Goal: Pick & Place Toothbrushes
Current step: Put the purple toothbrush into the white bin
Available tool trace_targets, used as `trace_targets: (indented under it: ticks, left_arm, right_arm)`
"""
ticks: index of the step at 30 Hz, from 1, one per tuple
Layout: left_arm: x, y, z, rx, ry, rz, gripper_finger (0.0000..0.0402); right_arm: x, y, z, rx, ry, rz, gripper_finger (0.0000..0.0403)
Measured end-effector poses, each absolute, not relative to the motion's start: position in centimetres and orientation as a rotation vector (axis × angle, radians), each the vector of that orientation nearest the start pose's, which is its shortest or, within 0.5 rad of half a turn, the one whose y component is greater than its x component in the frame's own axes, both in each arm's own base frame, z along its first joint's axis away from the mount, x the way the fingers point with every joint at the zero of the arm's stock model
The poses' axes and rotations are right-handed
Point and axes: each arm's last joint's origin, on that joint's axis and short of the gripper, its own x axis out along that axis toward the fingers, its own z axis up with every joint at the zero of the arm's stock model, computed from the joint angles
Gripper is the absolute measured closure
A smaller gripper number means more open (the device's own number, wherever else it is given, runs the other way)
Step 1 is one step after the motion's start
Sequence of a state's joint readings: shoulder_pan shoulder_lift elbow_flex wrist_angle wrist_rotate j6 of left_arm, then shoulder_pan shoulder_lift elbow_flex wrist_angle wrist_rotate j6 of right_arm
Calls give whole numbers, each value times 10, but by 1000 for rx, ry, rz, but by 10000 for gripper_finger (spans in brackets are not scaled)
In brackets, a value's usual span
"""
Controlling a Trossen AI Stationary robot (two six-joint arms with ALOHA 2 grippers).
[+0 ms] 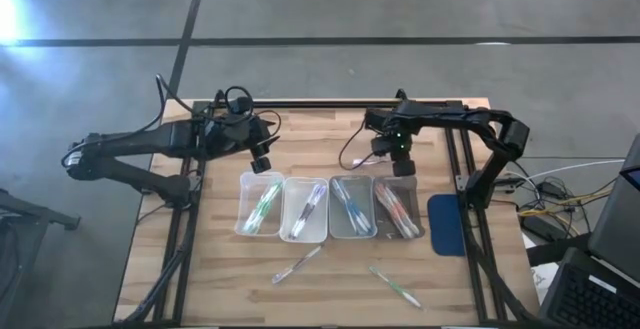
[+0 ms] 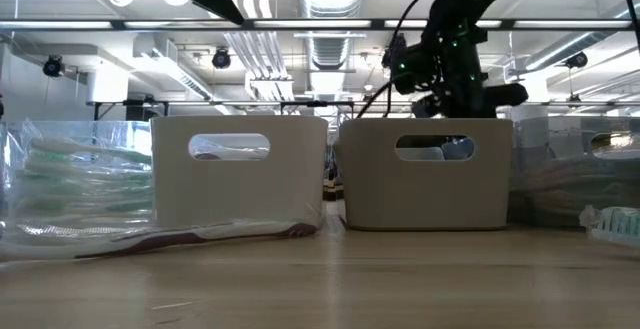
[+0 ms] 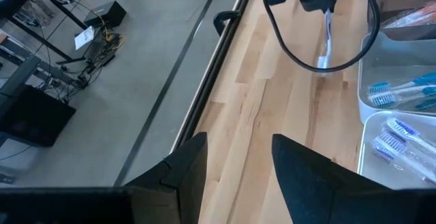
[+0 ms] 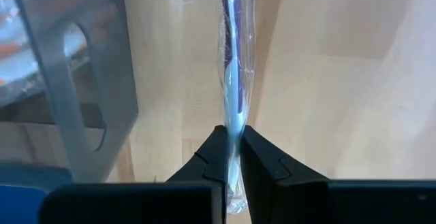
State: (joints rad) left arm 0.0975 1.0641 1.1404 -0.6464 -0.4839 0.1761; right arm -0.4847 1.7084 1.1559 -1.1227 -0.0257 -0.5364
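Your right end effector (image 4: 231,157) is pinched shut, arm bent over the far side; your left end effector (image 3: 235,166) hangs open.

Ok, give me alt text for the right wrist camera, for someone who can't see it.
The right gripper is shut on a wrapped blue toothbrush, which hangs from its two dark fingers over the wooden table. A clear plastic tray with a handle cutout stands beside it.
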Motion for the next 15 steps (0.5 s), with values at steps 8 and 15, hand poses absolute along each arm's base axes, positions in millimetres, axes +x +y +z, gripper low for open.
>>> trace_targets:
  ticks: [8, 15]
  left_arm:
    - [207, 34, 362, 279, 624, 524, 232]
    - [207, 34, 362, 264, 623, 531, 232]
  right_arm:
    - [262, -137, 218, 7, 1602, 69, 385]
    - [259, -135, 250, -33, 1494, 29, 385]
